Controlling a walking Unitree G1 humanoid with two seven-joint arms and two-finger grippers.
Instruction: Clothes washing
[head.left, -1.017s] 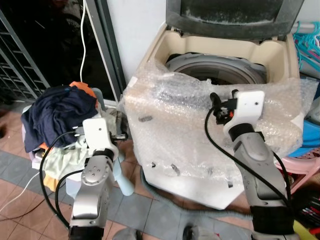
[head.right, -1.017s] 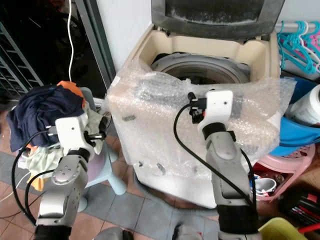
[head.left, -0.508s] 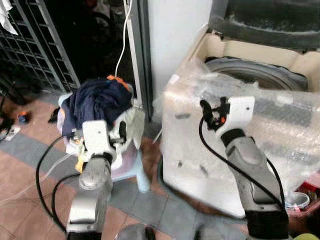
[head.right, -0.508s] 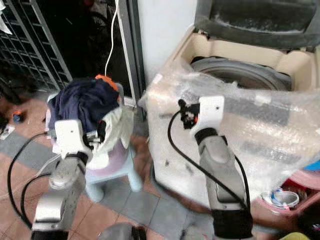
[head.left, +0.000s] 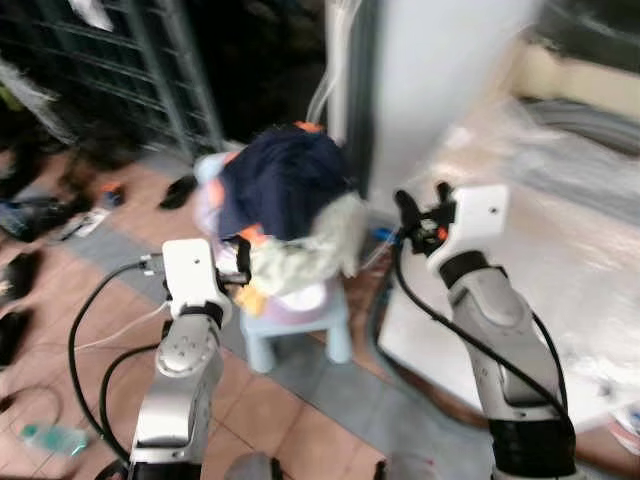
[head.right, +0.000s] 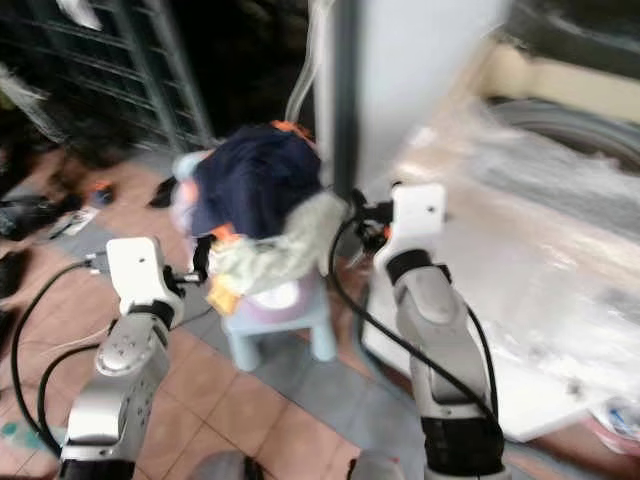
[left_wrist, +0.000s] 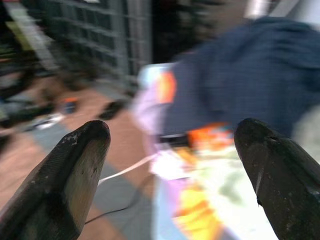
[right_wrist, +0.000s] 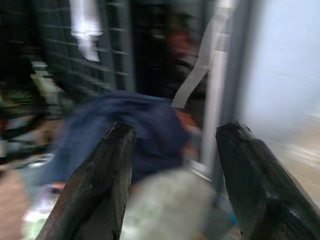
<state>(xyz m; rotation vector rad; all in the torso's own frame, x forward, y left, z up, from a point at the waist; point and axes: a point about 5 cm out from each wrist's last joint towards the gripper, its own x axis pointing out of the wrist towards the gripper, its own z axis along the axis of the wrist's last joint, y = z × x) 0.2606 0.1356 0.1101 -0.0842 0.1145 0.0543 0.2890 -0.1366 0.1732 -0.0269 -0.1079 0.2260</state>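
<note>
The views are blurred. A clothes pile (head.left: 283, 195), dark blue on top with orange and pale pieces beneath, sits heaped on a small stool (head.left: 300, 325) on the tiled floor (head.left: 70, 300). The washer (head.left: 540, 230), wrapped in bubble wrap, stands just beside it. The left gripper (left_wrist: 175, 150) faces the pile, fingers spread and empty. The right gripper (right_wrist: 172, 165), also spread and empty, points at the pile.

I can read no text, label, brand or number anywhere before me; every view is smeared by motion blur, and nothing on the clothes or the machine resolves into letters.
</note>
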